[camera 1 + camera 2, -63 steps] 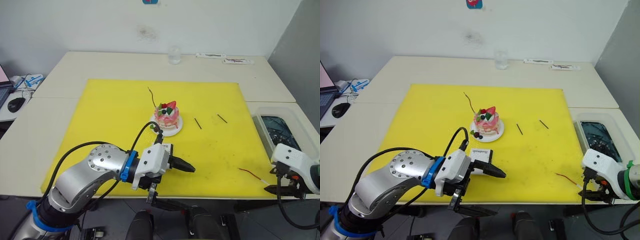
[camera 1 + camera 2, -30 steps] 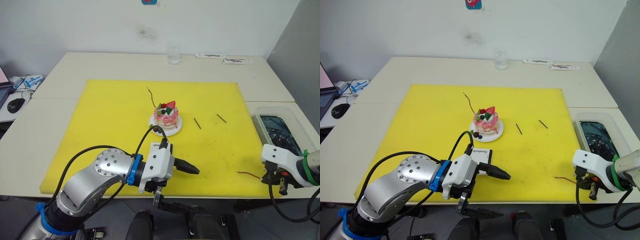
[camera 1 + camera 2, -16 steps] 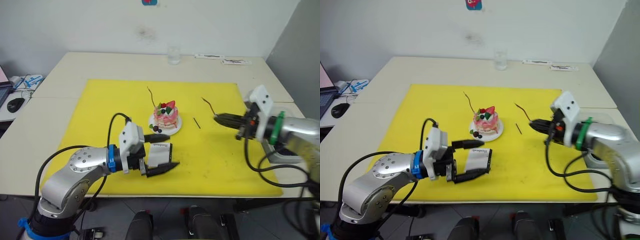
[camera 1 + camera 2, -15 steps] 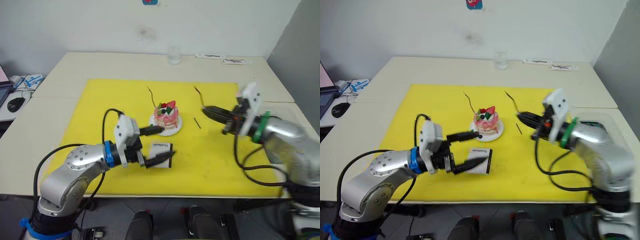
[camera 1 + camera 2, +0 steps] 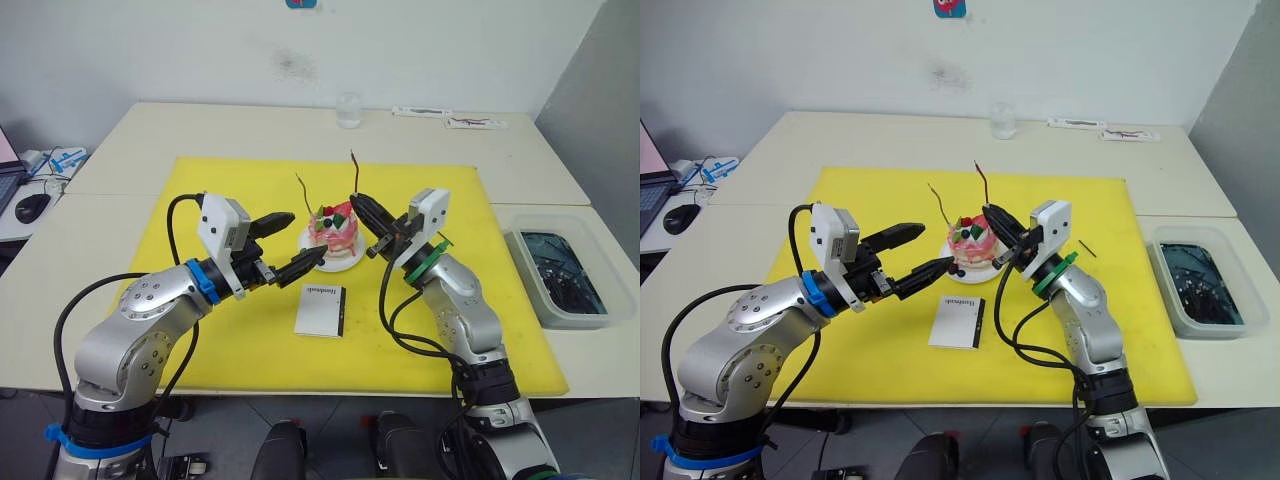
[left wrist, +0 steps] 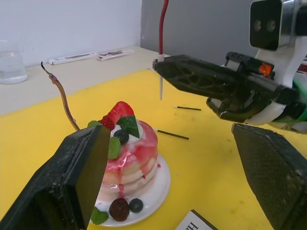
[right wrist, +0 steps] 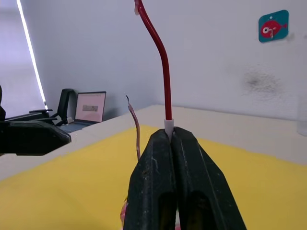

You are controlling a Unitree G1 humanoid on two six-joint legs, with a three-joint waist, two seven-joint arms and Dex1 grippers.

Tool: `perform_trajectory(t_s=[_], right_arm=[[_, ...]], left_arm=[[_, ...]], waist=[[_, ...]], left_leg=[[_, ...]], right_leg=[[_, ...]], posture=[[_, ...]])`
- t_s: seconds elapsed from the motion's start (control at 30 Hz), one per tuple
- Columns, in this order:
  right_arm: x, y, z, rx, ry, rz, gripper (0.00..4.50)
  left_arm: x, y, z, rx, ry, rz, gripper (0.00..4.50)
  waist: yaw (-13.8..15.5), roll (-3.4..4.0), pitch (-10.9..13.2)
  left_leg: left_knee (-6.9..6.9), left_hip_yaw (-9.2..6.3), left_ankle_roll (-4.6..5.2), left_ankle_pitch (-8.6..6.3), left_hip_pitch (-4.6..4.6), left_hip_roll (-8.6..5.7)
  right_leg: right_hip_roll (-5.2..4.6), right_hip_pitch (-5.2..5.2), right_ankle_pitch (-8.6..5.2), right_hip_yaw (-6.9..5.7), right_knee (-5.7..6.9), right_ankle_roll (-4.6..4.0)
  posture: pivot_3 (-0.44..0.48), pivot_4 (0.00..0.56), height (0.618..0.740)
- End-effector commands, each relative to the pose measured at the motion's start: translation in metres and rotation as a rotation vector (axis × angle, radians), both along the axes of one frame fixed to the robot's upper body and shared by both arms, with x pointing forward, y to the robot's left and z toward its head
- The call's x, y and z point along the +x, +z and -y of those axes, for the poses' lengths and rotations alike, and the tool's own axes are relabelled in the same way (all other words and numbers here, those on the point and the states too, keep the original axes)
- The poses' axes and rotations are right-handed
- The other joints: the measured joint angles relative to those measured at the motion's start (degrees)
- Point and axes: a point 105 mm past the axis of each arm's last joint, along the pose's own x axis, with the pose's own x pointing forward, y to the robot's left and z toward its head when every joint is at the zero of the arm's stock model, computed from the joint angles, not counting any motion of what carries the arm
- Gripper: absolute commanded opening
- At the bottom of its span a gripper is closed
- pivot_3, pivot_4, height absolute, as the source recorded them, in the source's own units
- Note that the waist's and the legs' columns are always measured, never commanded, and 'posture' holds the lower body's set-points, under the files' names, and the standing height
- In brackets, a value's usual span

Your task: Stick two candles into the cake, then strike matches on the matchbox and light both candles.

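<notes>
The pink-and-white cake (image 5: 334, 233) sits on its small white plate (image 5: 345, 264) in the middle of the yellow mat. One thin reddish-brown candle (image 5: 303, 191) rises at the cake's rear left; its foot is hidden behind the cake. My right gripper (image 5: 362, 206) is shut on the pale end of a second candle (image 7: 161, 53), holding it upright just above the cake's right side. My left gripper (image 5: 306, 235) stands open just left of the cake, holding nothing. The white matchbox (image 5: 320, 310) lies flat in front of the cake. Two short dark matches (image 6: 171, 135) (image 6: 188, 108) lie on the mat to the right of the cake.
A glass of water (image 5: 348, 110) and flat packets (image 5: 450, 118) stand at the table's back. A clear bin (image 5: 556, 276) sits off the yellow mat's (image 5: 200, 200) right edge. On a side desk at the left lies a mouse (image 5: 32, 208).
My right gripper picked up the candle at the mat's front right corner and carried it up and left to the cake. My open left gripper swung from the front edge to the cake's left.
</notes>
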Motion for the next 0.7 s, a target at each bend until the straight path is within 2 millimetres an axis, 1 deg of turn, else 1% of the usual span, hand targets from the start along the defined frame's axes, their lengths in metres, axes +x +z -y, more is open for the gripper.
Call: perform_trajectory(t_s=[0.03, 0.23, 0.5, 0.7], right_arm=[[0.002, 0.009, -0.006, 0.001, -0.001, 0.077, 0.02], [0.012, -0.001, -0.003, 0.004, -0.054, 0.082, 0.02], [0.018, -0.015, -0.003, -0.007, -0.071, 0.061, 0.02], [0.021, -0.02, -0.002, -0.005, -0.086, 0.043, 0.02]], left_arm=[[-0.005, 0.011, 0.001, -0.013, -0.028, 0.025, 4.5], [-0.01, 0.017, 0.003, -0.032, -0.072, 0.027, 4.5], [-0.009, 0.015, 0.001, -0.004, -0.082, 0.035, 4.5], [-0.012, 0.012, 0.001, 0.007, -0.101, 0.024, 4.5]], waist=[[0.0, 0.0, 0.0], [0.0, 0.01, 0.0], [-0.1, 0.02, 0.0], [-0.3, 0.01, 0.0]], left_leg=[[0.0, 0.0, 0.0, 0.0, 0.0, 0.0], [-0.01, -0.02, 0.0, 0.0, 0.0, 0.0], [0.0, -0.02, 0.0, 0.0, 0.06, 0.0], [0.0, -0.03, 0.0, 0.0, 0.14, 0.0]], right_leg=[[0.0, 0.0, 0.0, 0.0, 0.02, 0.0], [0.0, -0.01, -0.03, -0.01, 0.07, -0.06], [0.01, -0.02, -0.09, -0.01, 0.23, -0.14], [0.03, -0.03, -0.14, -0.01, 0.4, -0.22]], posture=[[0.0, 0.15, 0.74], [0.0, 0.15, 0.74], [0.0, 0.15, 0.74], [0.0, 0.15, 0.74]])
